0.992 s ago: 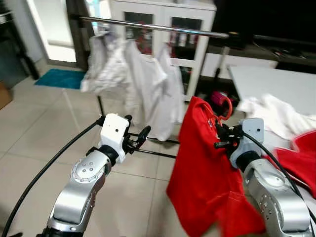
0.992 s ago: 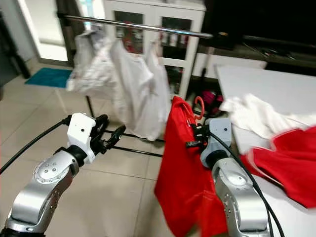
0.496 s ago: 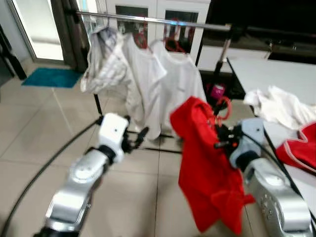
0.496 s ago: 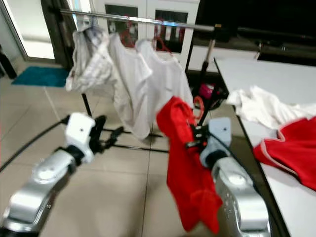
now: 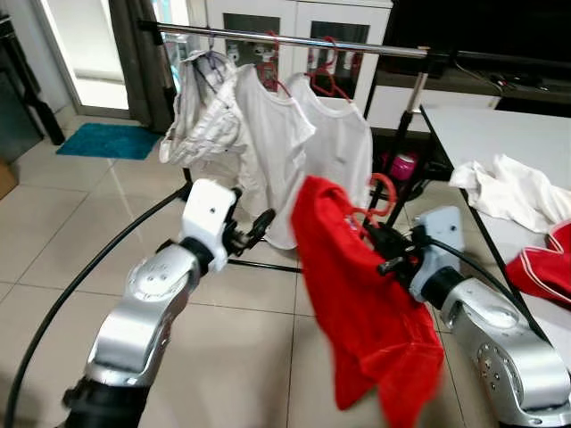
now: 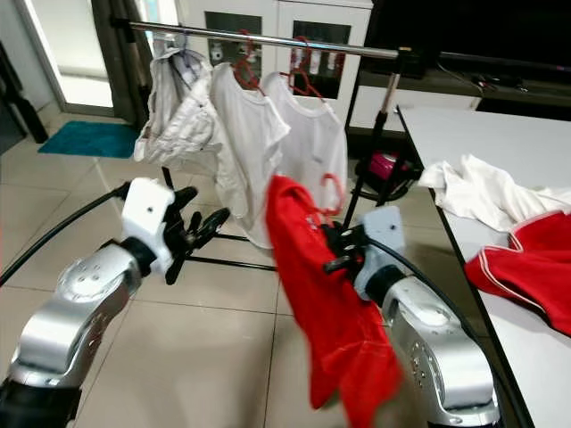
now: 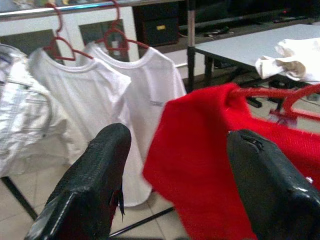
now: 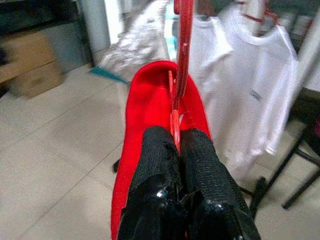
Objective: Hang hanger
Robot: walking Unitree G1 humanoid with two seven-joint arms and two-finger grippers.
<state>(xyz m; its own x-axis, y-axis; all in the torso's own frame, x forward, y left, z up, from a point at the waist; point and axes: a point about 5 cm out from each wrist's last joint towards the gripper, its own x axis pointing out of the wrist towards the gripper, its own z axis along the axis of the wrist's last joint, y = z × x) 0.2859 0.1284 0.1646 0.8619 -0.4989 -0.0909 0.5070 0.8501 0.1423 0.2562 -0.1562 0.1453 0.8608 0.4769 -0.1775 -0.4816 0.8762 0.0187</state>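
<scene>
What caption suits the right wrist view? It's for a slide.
Right gripper shut on red hanger carrying red shirt, white shirts behind.

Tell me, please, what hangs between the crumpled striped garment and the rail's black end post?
Two white T-shirts on red hangers, seen in both eye views, along the silver clothes rail.

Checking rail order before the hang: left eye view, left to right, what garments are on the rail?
Crumpled grey-white striped shirt → first white T-shirt on a red hanger → second white T-shirt on a red hanger.
</scene>
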